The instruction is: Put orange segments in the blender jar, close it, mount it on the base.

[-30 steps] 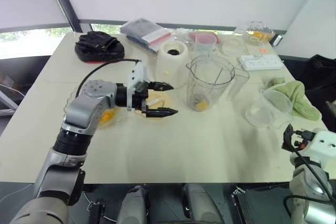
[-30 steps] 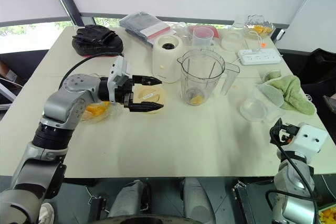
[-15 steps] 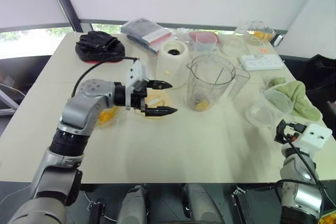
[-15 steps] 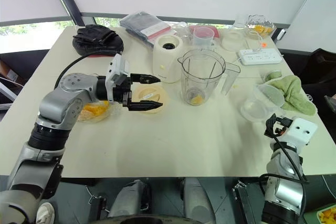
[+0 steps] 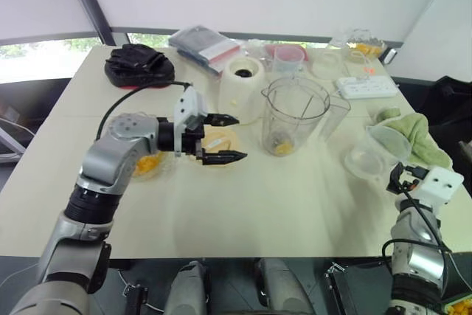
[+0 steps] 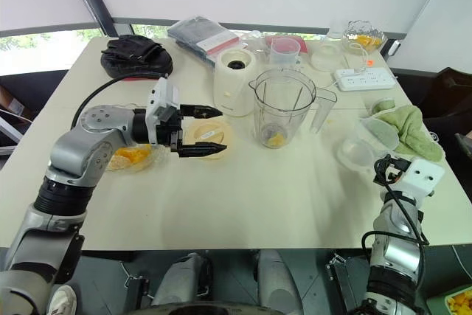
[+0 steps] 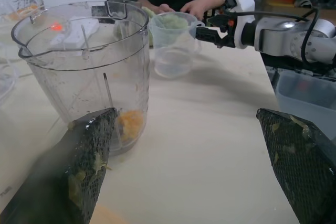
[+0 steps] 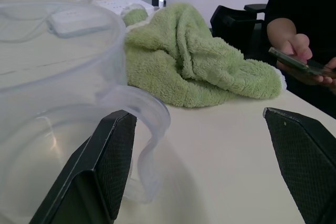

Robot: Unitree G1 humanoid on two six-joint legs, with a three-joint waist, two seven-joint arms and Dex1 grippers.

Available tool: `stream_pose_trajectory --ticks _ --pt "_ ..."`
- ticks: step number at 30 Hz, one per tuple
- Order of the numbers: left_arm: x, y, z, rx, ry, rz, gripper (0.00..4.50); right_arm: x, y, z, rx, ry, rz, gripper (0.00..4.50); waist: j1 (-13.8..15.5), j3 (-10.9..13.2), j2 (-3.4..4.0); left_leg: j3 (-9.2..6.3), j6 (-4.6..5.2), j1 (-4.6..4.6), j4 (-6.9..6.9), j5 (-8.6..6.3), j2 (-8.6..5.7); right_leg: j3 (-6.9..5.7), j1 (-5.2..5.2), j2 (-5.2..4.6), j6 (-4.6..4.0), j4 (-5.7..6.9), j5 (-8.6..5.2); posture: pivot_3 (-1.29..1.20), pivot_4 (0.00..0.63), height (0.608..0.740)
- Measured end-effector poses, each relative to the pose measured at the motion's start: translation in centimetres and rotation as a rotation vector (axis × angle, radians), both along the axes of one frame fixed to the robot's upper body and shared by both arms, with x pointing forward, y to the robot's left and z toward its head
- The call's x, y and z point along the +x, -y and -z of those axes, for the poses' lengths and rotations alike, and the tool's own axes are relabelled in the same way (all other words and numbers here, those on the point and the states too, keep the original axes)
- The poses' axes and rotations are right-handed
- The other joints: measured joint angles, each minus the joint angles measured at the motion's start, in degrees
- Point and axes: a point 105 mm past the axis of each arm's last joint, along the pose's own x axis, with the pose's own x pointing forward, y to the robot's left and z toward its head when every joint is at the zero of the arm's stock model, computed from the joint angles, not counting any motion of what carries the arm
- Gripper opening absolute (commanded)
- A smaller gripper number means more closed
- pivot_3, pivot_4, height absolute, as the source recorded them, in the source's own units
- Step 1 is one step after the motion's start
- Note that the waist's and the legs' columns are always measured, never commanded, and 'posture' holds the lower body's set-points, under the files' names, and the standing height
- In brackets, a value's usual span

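Head pair: high, looking down over the table (image 5: 243, 204). Left wrist: low, close on the blender jar (image 7: 86, 72). Right wrist: low, close on the clear tub, the green towel (image 8: 199, 72) beyond. Shared: tub, towel.

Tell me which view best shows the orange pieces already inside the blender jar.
The left wrist view: it looks from close by through the blender jar's clear wall at the orange pieces heaped on its bottom. The two head views show them from above as a small orange patch inside the jar.

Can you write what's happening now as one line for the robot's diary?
left gripper: open, empty, beside blender jar | right gripper: open, near clear tub | orange segments: in jar
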Motion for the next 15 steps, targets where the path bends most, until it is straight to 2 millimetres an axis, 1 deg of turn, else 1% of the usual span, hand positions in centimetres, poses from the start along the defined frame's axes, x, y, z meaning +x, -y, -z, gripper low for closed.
stream_pose_trajectory --ticks 3,4,6,11,12,14,15 --pt "0.0 -0.1 0.1 0.001 0.0 -0.005 4.44 0.2 0.3 -0.1 -0.006 0.004 0.005 3.99 -0.02 0.0 0.0 -0.01 0.0 0.0 0.0 0.0 0.0 0.0 0.0 0.0 0.0 0.0 0.0 0.0 0.15 0.74" --pt "0.1 -0.1 0.1 0.001 0.0 -0.007 4.49 0.2 0.3 -0.1 -0.007 0.006 0.007 3.74 -0.02 0.0 0.0 -0.01 0.0 0.0 0.0 0.0 0.0 0.0 0.0 0.0 0.0 0.0 0.0 0.0 0.15 0.74" --pt "0.1 -0.1 0.1 0.001 0.001 -0.011 4.5 0.3 0.3 0.0 -0.007 0.01 0.011 3.07 -0.01 0.0 0.0 -0.01 0.0 0.0 0.0 0.0 0.0 0.0 0.0 0.0 0.0 0.0 0.0 0.0 0.15 0.74" --pt "0.1 -0.2 0.2 0.003 -0.001 -0.015 4.5 0.7 0.6 0.3 -0.002 0.01 0.016 0.43 0.14 0.01 0.02 -0.02 0.0 -0.01 0.0 0.0 -0.01 0.0 0.01 0.0 0.02 0.0 -0.01 0.0 0.15 0.74" --pt "0.1 -0.3 0.2 0.006 -0.002 -0.017 4.5 0.9 0.6 -0.1 -0.007 0.03 0.011 0.07 0.12 0.01 0.02 -0.01 0.0 -0.01 0.0 0.0 -0.01 0.0 0.01 0.0 0.03 0.0 -0.02 0.0 0.15 0.74" --pt "0.1 -0.3 0.2 0.005 0.002 -0.017 4.5 1.6 0.3 -1.2 -0.015 0.076 -0.006 0.07 0.13 0.01 0.02 -0.03 0.0 0.01 0.0 0.0 -0.01 0.0 0.06 0.0 0.03 -0.01 -0.02 0.0 0.15 0.74" --pt "0.1 -0.3 0.2 0.006 0.003 -0.017 4.5 1.8 0.3 -1.4 -0.018 0.083 -0.008 0.07 0.3 0.01 0.02 -0.06 0.0 0.01 0.01 0.0 -0.02 -0.01 0.09 -0.01 0.03 -0.02 -0.02 0.0 0.15 0.74"
